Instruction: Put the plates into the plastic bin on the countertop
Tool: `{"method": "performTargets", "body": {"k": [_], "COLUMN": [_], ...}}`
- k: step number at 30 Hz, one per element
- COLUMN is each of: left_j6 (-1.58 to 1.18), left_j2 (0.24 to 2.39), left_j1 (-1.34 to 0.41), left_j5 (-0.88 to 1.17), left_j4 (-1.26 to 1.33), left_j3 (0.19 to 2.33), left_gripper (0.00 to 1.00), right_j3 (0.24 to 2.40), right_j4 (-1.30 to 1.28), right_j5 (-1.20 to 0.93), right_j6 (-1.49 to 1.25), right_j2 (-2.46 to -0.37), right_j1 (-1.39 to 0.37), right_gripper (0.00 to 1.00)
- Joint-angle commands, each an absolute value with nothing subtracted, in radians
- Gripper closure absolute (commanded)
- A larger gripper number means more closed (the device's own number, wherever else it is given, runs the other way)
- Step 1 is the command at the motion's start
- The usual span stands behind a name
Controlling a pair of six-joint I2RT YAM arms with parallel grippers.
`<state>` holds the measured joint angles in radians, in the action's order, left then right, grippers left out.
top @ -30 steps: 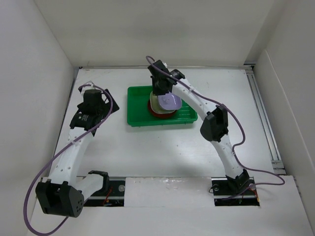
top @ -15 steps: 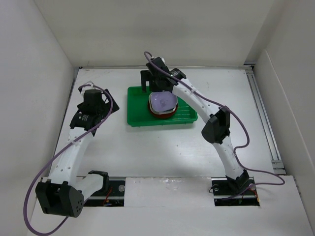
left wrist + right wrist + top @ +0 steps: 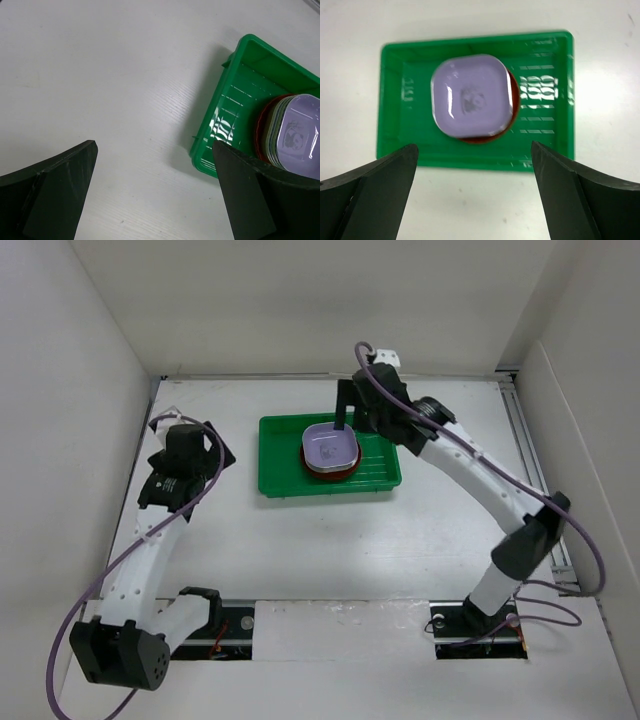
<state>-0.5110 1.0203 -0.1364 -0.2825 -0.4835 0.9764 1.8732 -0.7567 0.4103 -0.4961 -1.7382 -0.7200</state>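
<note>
Your right gripper (image 3: 473, 145) hangs above the plastic bin (image 3: 280, 455), fingers spread wide with nothing between them; that reads as a release posture, high enough not to disturb the load. The plates (image 3: 330, 448) sit nested in one stack on the bin floor, a reddish-brown plate (image 3: 512, 97) at the bottom and a lavender dish (image 3: 471, 95) on top, which keeps them steady. Your left gripper (image 3: 154, 144) is equally wide and empty over the bare countertop (image 3: 330, 540) left of the bin, probably parked there to leave the right arm room.
</note>
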Motion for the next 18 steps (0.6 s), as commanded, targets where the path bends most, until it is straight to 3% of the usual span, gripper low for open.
{"method": "performTargets", "body": {"k": [1,12,18], "left_j6": [-0.531,-0.583,-0.574], "left_j2": [0.959,0.749,0.622], "left_j1": [-0.137,-0.137,-0.137], "left_j5": [-0.368,-0.485,-0.485], "left_j4": [-0.491,-0.601,-0.629], "left_j3": [1.008,1.095,1.017], "left_gripper": [0.00,0.00,0.00], "right_j3": [1.725,1.287,1.164], "right_j4": [-0.690,-0.784,-0.796], "right_j5": [0.520,0.684,0.606], "right_j6": [-0.520,-0.583,-0.634], "right_j2": [-1.548,-0.994,-0.745], "right_j1": [-0.744,-0.730,-0.730], "right_gripper": [0.00,0.00,0.00]}}
